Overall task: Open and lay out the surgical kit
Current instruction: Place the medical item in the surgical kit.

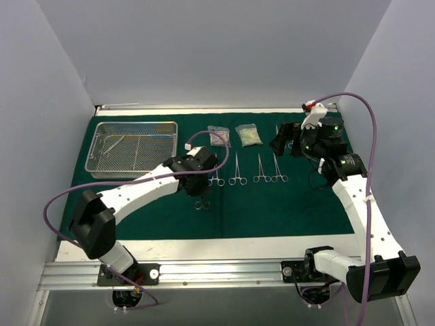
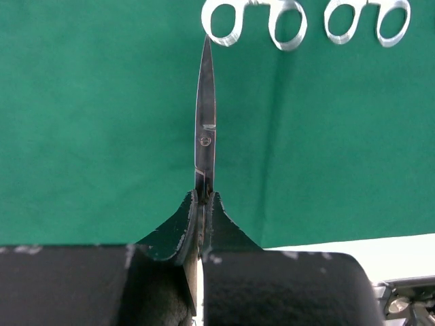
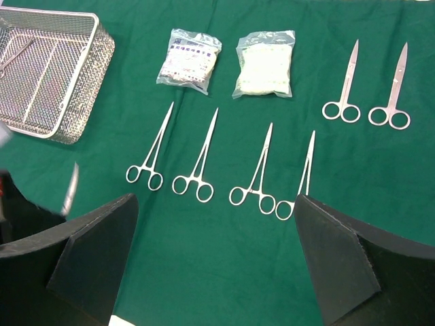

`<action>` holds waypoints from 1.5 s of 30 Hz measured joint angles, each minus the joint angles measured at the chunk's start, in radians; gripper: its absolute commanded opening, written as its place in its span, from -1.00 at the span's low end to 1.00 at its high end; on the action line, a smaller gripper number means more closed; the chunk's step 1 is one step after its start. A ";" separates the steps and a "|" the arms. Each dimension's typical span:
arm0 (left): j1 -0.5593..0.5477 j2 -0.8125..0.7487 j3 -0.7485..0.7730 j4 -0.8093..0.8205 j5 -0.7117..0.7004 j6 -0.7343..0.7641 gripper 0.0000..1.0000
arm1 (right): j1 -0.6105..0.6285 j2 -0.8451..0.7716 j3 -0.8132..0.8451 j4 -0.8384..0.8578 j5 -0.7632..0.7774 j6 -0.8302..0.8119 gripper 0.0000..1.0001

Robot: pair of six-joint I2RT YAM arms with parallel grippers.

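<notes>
Pincers: left pincer (image 2: 204,198) clamped on slim steel scissors (image 2: 205,115), blades pointing straight ahead of it; right pincer (image 3: 214,207) has its fingers wide apart, holding nothing.
Cloth: dark green cloth wrap (image 2: 81,122) spread flat on the white counter (image 1: 224,246), under both pincers.
Tray: rectangular silver wire-mesh tray (image 3: 98,64) on the cloth, well ahead-left of the right pincer.
Pouches: two small clear pouches (image 3: 188,60) side by side, ahead of the right pincer.
Clamps: row of four steel scissor-handled clamps (image 3: 199,159) just ahead of the right pincer, rings toward it.
Pair: two more steel scissors (image 3: 346,85) ahead-right, side by side.
</notes>
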 measured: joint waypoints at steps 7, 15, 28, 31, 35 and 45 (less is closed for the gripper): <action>-0.115 0.108 -0.002 0.020 -0.006 -0.102 -0.95 | 0.020 0.000 0.000 -0.001 0.015 0.011 0.88; -0.170 0.208 0.003 0.026 0.003 -0.161 -0.95 | 0.040 0.000 0.000 -0.001 0.026 0.011 0.88; -0.192 0.295 0.043 0.059 0.013 -0.201 -0.89 | 0.079 0.000 -0.008 -0.006 0.056 0.007 0.89; -0.192 0.309 0.048 0.058 0.012 -0.215 -0.77 | 0.084 0.000 -0.010 -0.006 0.063 0.006 0.88; -0.192 0.320 0.048 0.058 0.011 -0.225 -0.62 | 0.086 -0.002 -0.014 -0.008 0.069 0.003 0.88; -0.192 0.322 0.056 0.057 0.013 -0.245 -0.19 | 0.087 -0.007 -0.017 -0.011 0.075 0.000 0.89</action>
